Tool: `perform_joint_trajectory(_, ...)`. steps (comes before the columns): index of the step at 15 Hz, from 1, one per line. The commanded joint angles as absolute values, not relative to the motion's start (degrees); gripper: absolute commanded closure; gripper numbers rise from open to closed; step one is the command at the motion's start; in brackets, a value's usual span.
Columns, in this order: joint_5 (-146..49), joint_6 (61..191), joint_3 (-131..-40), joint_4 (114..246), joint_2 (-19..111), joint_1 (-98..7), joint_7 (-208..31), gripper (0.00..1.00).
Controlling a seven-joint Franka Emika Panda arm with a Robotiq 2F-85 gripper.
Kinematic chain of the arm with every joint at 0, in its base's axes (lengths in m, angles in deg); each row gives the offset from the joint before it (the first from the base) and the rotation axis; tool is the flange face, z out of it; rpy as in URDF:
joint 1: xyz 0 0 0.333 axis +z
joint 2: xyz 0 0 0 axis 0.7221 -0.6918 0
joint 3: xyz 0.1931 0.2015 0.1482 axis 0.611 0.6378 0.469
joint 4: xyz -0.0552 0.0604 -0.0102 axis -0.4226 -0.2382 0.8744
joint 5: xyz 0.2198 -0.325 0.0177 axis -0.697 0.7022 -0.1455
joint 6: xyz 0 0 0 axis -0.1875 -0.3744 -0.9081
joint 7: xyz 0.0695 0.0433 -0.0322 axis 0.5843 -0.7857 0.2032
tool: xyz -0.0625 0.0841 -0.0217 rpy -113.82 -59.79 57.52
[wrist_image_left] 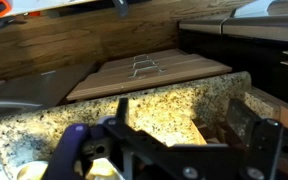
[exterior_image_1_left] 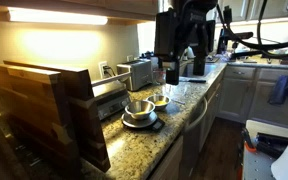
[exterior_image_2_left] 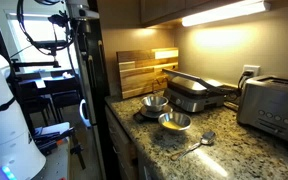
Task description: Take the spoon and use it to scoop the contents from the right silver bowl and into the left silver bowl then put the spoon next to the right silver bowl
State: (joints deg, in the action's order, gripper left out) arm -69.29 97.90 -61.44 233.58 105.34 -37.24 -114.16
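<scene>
The small grey metal spoon (exterior_image_2_left: 198,140) lies flat on the speckled granite table (exterior_image_2_left: 249,158). It is at about 4 o'clock of the smaller, shallow shiny metal bowl (exterior_image_2_left: 174,122), just beside it and with nothing gripping it. At 10 o'clock of that bowl stands the larger, deeper steel bowl (exterior_image_2_left: 154,102) on a dark flat base (exterior_image_2_left: 142,113); the two bowls sit close together.

The black two-fingered tool (wrist_image_left: 189,120) hangs above the table with its jaws spread wide and nothing between them. The wrist view faces the edge of the speckled table and the drawer fronts below it, and part of the spoon shows at the lower left, beside a bowl.

The step in hand appears to be the reach for the spoon. To do it well, the tool should swing over to the spoon and set its jaws across the handle. It should then come down until the fingertips nearly meet the stone and close well away from the spoon's bowl end (a thin, flat thing on hard granite can easily skid aside).

The shallow bowl's inside glows yellow under the lamp, and that is its contents. The deep bowl's inside is shiny and can be seen.

Further out, a closed metal grill press (exterior_image_2_left: 194,92) sits at 1 o'clock of the shallow bowl and a silver toaster (exterior_image_2_left: 274,105) at 3 o'clock.
</scene>
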Motion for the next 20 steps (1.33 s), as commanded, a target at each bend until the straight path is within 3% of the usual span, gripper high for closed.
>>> perform_joint_trajectory(1, -69.2, 97.8, -61.5, 233.5, 105.3, -37.2, -114.2, 0.0)
perform_joint_trajectory(9, -68.6, 97.4, -62.1, 233.4, 105.4, -37.7, -113.7, 0.0)
perform_joint_trajectory(20, -58.1, 96.4, -73.8, 232.9, 100.1, -41.6, -93.7, 0.0)
